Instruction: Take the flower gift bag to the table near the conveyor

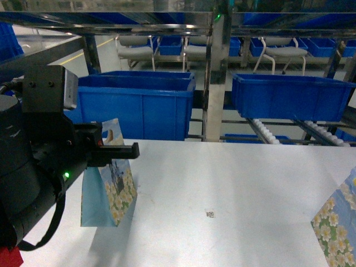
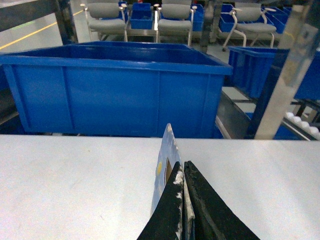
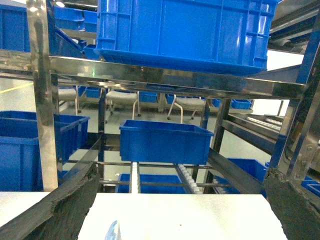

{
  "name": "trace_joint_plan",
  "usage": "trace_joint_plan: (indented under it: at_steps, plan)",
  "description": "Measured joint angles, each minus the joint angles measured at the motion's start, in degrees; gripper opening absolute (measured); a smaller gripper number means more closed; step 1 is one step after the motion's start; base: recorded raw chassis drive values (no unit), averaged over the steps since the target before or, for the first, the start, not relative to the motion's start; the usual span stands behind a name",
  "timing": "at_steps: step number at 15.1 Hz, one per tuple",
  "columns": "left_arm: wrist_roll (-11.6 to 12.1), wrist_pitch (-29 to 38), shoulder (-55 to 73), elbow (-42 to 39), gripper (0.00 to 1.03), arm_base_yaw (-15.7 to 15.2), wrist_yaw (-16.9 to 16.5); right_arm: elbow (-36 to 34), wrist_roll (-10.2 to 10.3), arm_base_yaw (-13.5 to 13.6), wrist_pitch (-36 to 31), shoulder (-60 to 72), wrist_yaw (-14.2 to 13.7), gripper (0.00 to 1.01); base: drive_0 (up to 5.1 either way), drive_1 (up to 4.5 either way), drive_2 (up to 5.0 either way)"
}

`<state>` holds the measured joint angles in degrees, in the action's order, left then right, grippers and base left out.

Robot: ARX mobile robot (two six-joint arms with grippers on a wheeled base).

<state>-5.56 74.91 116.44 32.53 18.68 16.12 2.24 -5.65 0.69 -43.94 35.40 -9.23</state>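
Note:
The flower gift bag (image 1: 115, 186), light blue with white and yellow flowers, hangs upright at the left of the table (image 1: 233, 178). My left gripper (image 1: 132, 150) is shut on its top edge. In the left wrist view the black fingers (image 2: 202, 210) press together on the thin bag edge (image 2: 166, 160). Whether the bag's bottom touches the table I cannot tell. The conveyor (image 1: 266, 131), steel with white rollers, runs behind the table's far edge. My right gripper (image 3: 182, 175) is open with nothing between its fingers, facing the conveyor rollers (image 3: 186, 176) over the table (image 3: 200, 215).
A second flowered bag (image 1: 337, 222) shows at the right front corner of the table. Large blue bins (image 1: 136, 105) (image 1: 289, 94) sit on the rack behind the table, with a steel post (image 1: 214, 78) between them. A small code sticker (image 1: 209, 213) lies mid-table.

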Motion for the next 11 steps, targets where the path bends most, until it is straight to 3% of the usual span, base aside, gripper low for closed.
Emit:
trace_joint_plan:
  at_steps: [1,7,9,11]
  plan:
    - [1.2,-0.3,-0.8,-1.1,0.03,1.7,0.9,0.0,0.0,0.0,0.0,0.0,0.0,0.98,0.0,0.00,0.0]
    - [7.6,-1.2,-8.5,-7.5,0.89,9.2,4.2,0.0,0.0,0.0,0.0,0.0,0.0,0.98,0.0,0.00,0.0]
    - [8.7,-1.2,-10.5,-8.1,1.00,9.8,4.3,0.0,0.0,0.0,0.0,0.0,0.0,0.98,0.0,0.00,0.0]
    - [9.2,-1.2,-12.0,-8.5,0.99,10.1,4.3,0.0,0.0,0.0,0.0,0.0,0.0,0.98,0.0,0.00,0.0]
